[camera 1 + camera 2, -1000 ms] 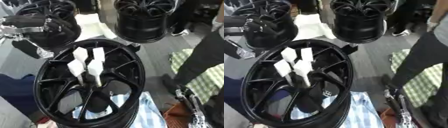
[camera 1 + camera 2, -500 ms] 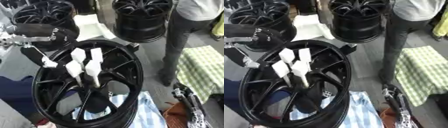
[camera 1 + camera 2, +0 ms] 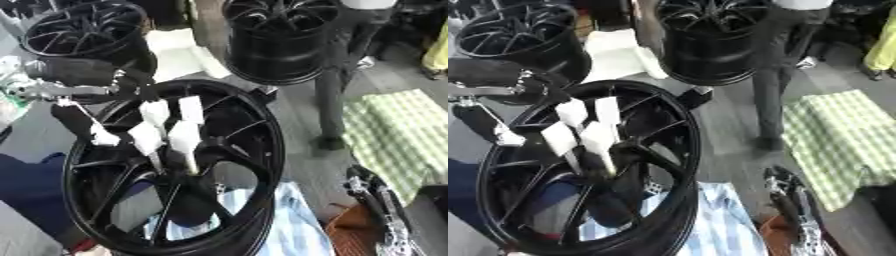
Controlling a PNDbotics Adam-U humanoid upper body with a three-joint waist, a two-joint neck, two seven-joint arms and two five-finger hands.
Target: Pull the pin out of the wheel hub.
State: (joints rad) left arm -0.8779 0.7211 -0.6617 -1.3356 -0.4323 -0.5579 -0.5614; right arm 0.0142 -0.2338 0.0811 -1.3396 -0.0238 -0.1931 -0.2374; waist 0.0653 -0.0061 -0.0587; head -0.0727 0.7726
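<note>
My left hand (image 3: pixel 149 127) has fingers straight, spread at the wheel's left rim — poised to find the pin, unseen; right hand (image 3: pixel 381 210) idles, lower right, fingers unclear.

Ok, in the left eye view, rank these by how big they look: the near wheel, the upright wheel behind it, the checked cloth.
1. Near wheel, clearly largest, being closest to the camera.
2. Upright wheel and checked cloth look about alike; the cloth runs off the picture's edge, so I won't rank them.

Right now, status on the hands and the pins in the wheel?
Left hand at the wheel's left rim, short of the pins. Right hand idle, lower right. White-tagged pins still seated in the hub. Nothing blocking them.
</note>
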